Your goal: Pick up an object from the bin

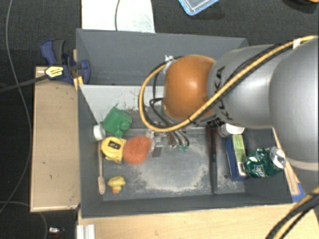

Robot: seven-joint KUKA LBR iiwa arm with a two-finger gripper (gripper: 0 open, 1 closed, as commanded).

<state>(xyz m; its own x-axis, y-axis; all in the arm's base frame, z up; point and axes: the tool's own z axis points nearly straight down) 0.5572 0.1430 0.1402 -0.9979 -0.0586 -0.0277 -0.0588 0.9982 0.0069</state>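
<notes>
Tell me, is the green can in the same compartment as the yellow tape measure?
Yes, the green can lies on the right of the same open bin, while the yellow tape measure lies on the left of it.

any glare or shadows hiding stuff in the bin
Camera view: soft sheen on the orange cover and grey arm; the arm shades the bin round the gripper; the red ball and tape measure are evenly lit.

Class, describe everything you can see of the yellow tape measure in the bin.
The yellow tape measure is a boxy case, hard plastic by its look, with a dark panel on top. It lies near the bin's left wall, touching the orange ball beside it; the green lump lies beyond it.
</notes>
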